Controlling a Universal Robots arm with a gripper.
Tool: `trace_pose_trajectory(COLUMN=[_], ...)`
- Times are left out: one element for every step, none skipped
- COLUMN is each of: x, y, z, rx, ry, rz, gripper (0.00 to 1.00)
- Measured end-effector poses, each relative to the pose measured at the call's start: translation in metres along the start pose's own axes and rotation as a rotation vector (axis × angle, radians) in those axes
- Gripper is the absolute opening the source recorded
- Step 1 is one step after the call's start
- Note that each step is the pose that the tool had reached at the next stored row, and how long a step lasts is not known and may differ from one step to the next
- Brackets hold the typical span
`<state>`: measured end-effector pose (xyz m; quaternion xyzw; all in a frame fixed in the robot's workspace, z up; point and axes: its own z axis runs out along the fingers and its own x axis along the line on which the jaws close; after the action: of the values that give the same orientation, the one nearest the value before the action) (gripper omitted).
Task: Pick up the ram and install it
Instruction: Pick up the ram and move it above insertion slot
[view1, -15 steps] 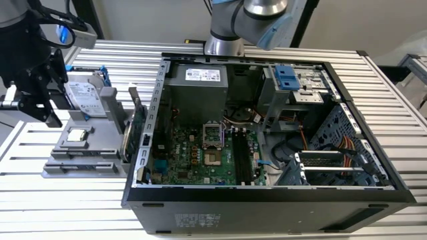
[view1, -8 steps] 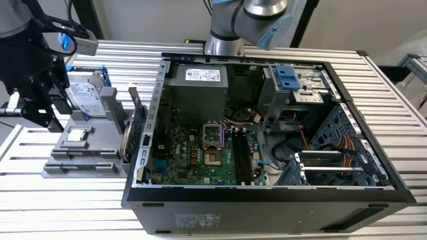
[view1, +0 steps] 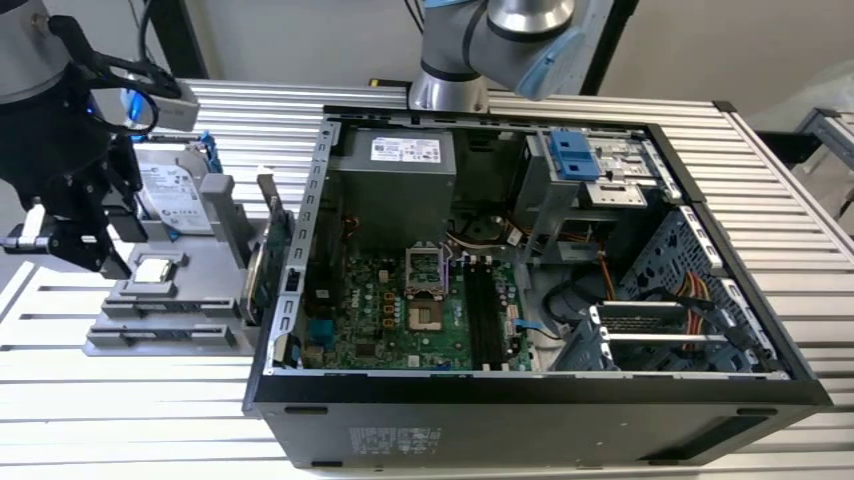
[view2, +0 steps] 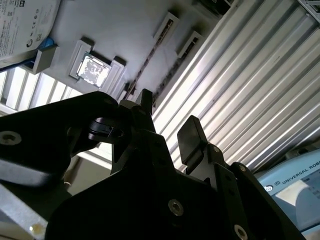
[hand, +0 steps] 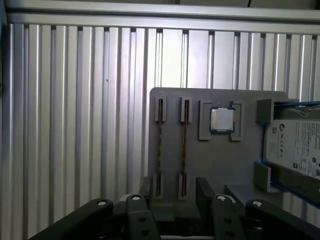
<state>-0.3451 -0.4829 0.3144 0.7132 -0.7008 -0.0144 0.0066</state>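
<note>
Two ram sticks stand on edge in slots of a grey holder tray (hand: 220, 170); one ram stick (hand: 160, 147) and the other (hand: 184, 145) appear as thin dark strips in the first wrist view. The second wrist view catches one ram stick (view2: 146, 62) as a thin line. My black gripper (hand: 175, 192) hovers above the tray, open, with nothing between its fingers (hand: 146, 189). In the exterior view the gripper (view1: 83, 240) hangs over the tray's left side, left of the open computer case (view1: 534, 395).
On the tray (view1: 147, 340) also lie a processor chip (hand: 221, 120) and a grey hard drive (hand: 295, 150) in a blue frame. A green card with a metal bracket (view1: 274, 260) stands between tray and case. The motherboard (view1: 400, 320) lies open inside the case. Ribbed metal tabletop (hand: 75, 125) surrounds everything.
</note>
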Motion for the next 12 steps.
trace_pose_trajectory(x=[0.0004,0.0007,0.0009,0.0010,0.0010,0.0010,0.0010,0.0010,0.0010,0.0010,0.0011,0.0014], y=[0.0000,0.0000,0.0000,0.0000,-0.0001,-0.0001,-0.0001,-0.0001,-0.0001,-0.0001,-0.0001,-0.0001], z=[0.0014,0.0029,0.0041,0.0051,0.0053,0.0053,0.0053,0.0053,0.0053,0.0055,0.0059,0.0065], rx=[-0.0001,0.0000,0.0000,0.0000,-0.0002,-0.0002,-0.0003,-0.0003,-0.0002,-0.0001,0.0001,0.0001], ry=[0.0000,-0.0001,0.0000,0.0000,0.0001,0.0001,0.0002,0.0002,0.0001,0.0000,-0.0002,-0.0001], rz=[0.000,0.000,0.000,0.001,0.001,0.001,0.001,0.001,0.001,0.001,0.001,0.001], gripper=[1.00,1.00,1.00,1.00,1.00,1.00,1.00,1.00,1.00,1.00,1.00,1.00])
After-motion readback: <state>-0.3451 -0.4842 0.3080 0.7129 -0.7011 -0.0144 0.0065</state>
